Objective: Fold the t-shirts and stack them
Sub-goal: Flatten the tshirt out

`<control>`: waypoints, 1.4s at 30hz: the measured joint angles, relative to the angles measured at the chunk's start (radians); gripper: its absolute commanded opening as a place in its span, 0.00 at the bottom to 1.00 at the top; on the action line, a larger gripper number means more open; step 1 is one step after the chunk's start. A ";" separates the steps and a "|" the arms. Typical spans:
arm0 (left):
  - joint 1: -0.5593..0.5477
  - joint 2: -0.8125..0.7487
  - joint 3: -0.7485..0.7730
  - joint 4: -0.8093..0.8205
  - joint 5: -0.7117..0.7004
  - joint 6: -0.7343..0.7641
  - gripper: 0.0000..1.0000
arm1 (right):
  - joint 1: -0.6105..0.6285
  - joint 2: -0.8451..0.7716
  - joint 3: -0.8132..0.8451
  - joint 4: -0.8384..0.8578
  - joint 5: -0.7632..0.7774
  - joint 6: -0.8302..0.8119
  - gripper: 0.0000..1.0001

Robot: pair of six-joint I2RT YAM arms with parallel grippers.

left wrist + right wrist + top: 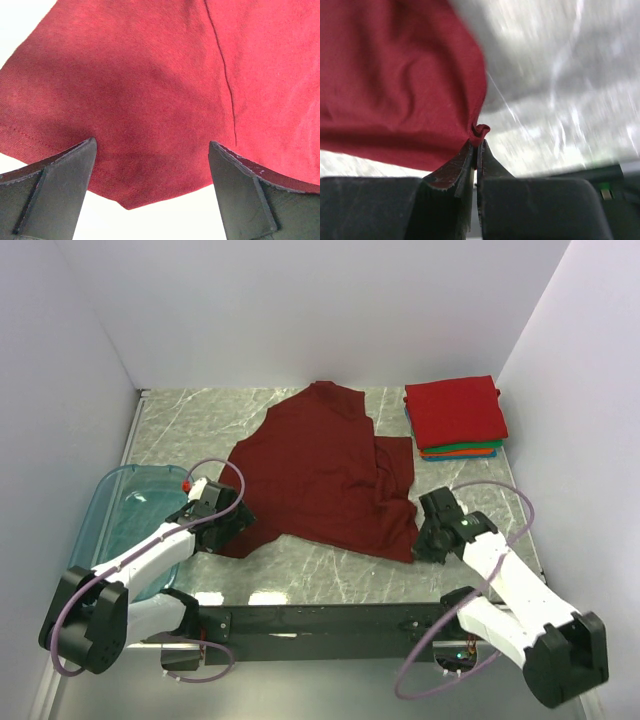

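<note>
Maroon t-shirt (320, 470), corner tight inside the right gripper (476, 145)

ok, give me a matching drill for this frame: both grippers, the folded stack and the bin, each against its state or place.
Things:
1. left gripper
2. right gripper
3. folded stack
4. teal bin

States or places:
a. far right of the table
b. shut on a corner of the maroon t-shirt
c. open, over the maroon t-shirt's hem
d. at the table's left edge

Pairs: 1-c, 2-b, 3-a, 4-d
</note>
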 measured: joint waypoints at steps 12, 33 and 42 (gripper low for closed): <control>0.000 0.000 0.035 -0.044 -0.011 -0.001 1.00 | 0.226 -0.206 -0.056 -0.307 -0.065 0.247 0.08; 0.000 0.023 0.114 -0.076 -0.026 -0.002 0.99 | 0.358 -0.150 -0.013 -0.339 -0.016 0.385 0.78; 0.000 0.114 0.238 -0.043 -0.012 0.028 0.99 | 0.358 -0.229 0.103 -0.306 0.079 0.320 0.85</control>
